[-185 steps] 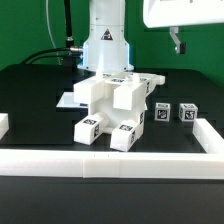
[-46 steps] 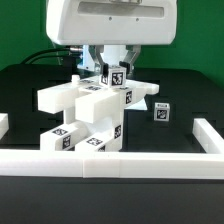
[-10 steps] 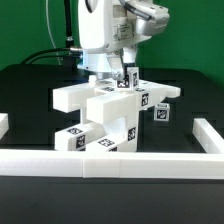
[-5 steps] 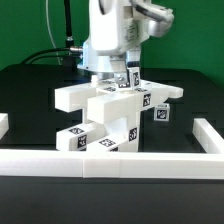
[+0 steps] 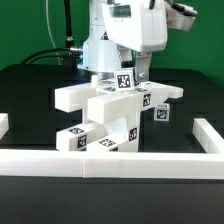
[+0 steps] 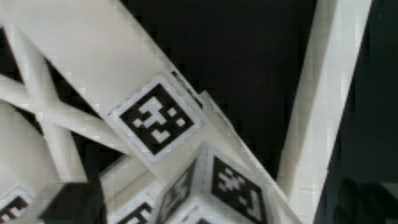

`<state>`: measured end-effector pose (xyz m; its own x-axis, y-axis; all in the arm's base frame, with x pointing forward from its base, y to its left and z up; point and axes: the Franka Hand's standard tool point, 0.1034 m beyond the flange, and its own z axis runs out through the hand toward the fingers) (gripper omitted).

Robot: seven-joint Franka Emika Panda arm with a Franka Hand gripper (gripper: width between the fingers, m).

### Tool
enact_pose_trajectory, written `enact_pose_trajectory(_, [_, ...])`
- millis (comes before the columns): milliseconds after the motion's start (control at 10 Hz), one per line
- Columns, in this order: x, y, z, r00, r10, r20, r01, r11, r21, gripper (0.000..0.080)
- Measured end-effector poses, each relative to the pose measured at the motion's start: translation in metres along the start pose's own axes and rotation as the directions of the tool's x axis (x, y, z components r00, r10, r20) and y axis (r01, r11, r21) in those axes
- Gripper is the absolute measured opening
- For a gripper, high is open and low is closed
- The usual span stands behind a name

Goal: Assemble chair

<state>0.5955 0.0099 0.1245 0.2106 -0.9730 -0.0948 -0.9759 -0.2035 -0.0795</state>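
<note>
The chair point(image 5: 110, 118) stands half built in the middle of the black table: white blocky pieces and flat bars with black-and-white tags. My gripper point(image 5: 131, 72) hangs straight above it, around an upright tagged piece point(image 5: 125, 81) at the chair's top. One dark finger point(image 5: 147, 68) stands a little apart from that piece, on the exterior view's right, and the jaws look open. The wrist view shows crossing white chair bars close up, with a large tag point(image 6: 157, 115) and a smaller one point(image 6: 233, 186). No fingertip is clear there.
A small loose tagged white piece point(image 5: 160, 115) lies on the table at the exterior view's right of the chair. A long white border rail point(image 5: 110, 161) runs along the front, with short rails at both sides point(image 5: 208, 130). Black cables point(image 5: 55, 50) hang at the back.
Over the last second the hand has turned about its vertical axis above the chair, so its broad face now shows. The chair and the loose piece have not moved.
</note>
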Motion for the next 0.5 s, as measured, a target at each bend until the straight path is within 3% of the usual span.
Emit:
enact_pose_trajectory(200, [-0.0062, -0.0007, 0.0012, 0.965, -0.263, -0.012, 0.263, 0.965, -0.014, 0.0649])
enact_pose_trajectory(500, [-0.0105, -0.003, 0.0003, 0.825, -0.566, -0.01, 0.565, 0.825, -0.013, 0.0649])
